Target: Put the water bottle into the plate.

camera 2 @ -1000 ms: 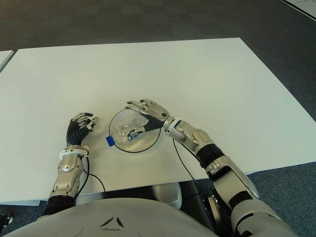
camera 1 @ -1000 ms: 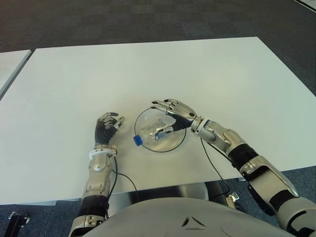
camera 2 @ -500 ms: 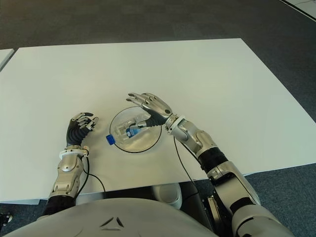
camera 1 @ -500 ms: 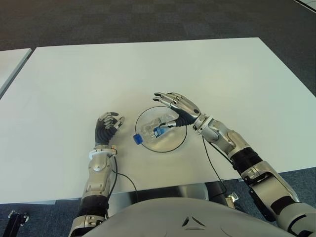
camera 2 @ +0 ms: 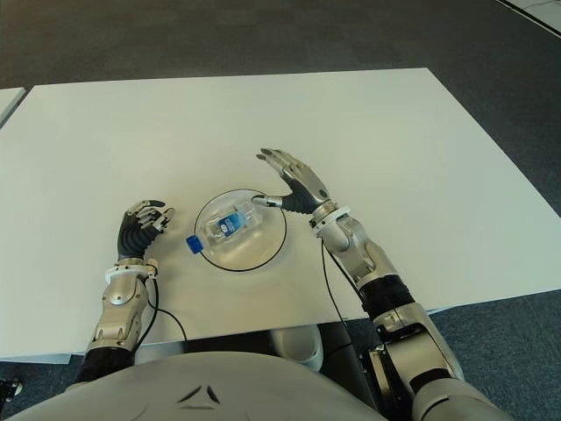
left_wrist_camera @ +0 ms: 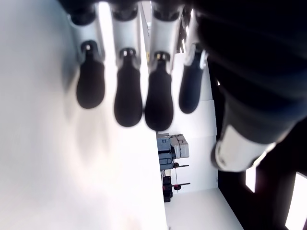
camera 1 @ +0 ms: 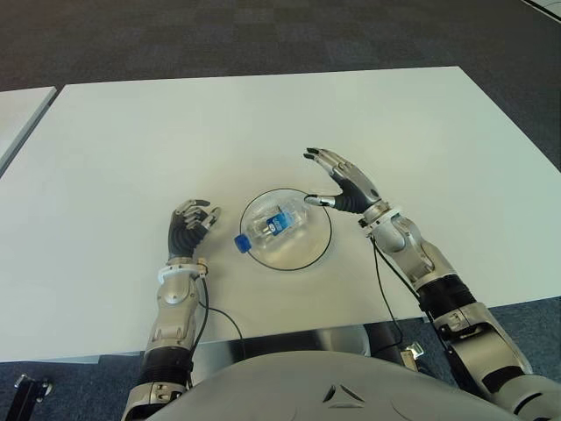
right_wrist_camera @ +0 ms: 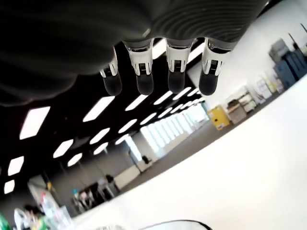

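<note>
A clear water bottle [camera 1: 270,227] with a blue cap and blue label lies on its side in the clear round plate [camera 1: 316,244]; its cap end sticks out over the plate's left rim. My right hand [camera 1: 340,181] is raised just right of the plate, fingers spread, holding nothing, its thumb tip near the plate's right rim. My left hand [camera 1: 188,225] shows on the white table left of the plate, fingers curled, nothing in it. The right wrist view shows fingertips [right_wrist_camera: 142,85], a sliver of plate rim and the room beyond.
The white table [camera 1: 263,123] stretches wide behind and to both sides of the plate. A second table's corner [camera 1: 17,114] shows at far left. Dark carpet lies beyond the table's edges.
My right hand let go of the bottle, opened and drew back up and to the right, off the plate. The bottle now lies free in the plate. The left hand stayed still.
</note>
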Available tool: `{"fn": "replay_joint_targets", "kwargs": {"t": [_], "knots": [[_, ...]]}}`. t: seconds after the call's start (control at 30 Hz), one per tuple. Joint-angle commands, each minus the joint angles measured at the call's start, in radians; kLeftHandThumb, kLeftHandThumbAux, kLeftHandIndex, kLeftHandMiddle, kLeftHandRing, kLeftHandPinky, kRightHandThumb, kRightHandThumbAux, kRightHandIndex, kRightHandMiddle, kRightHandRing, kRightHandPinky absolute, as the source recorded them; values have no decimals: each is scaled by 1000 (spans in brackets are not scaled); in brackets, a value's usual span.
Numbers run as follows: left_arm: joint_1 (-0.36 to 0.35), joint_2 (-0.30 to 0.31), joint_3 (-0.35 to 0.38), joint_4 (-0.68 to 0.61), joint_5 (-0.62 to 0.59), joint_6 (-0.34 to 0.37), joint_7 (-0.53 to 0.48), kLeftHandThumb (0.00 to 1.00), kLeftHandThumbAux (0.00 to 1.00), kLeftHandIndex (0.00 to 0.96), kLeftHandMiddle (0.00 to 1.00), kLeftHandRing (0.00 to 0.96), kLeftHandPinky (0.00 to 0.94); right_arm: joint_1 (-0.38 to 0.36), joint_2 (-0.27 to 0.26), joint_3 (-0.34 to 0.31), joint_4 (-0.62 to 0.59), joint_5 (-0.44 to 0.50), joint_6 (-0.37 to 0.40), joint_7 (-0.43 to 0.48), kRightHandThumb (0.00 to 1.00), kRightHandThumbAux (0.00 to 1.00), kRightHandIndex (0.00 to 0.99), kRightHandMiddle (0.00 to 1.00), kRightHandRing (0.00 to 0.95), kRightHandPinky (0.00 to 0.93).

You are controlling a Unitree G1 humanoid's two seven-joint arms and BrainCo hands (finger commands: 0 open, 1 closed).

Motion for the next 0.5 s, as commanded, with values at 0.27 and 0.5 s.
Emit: {"fn": "replay_joint_targets", "kwargs": {"t": [0.27,0.5], "knots": [[7,-3,-1,9,15,23,8,702,715,434,686,674,653,38,95,-129,153,230,-139,-11,149,257,0,0,0,0],[8,-6,-1,3,9,28,3,702,715,434,682,667,651,83,145,-191,202,238,-204,-93,104,434,0,0,0,18]]}}
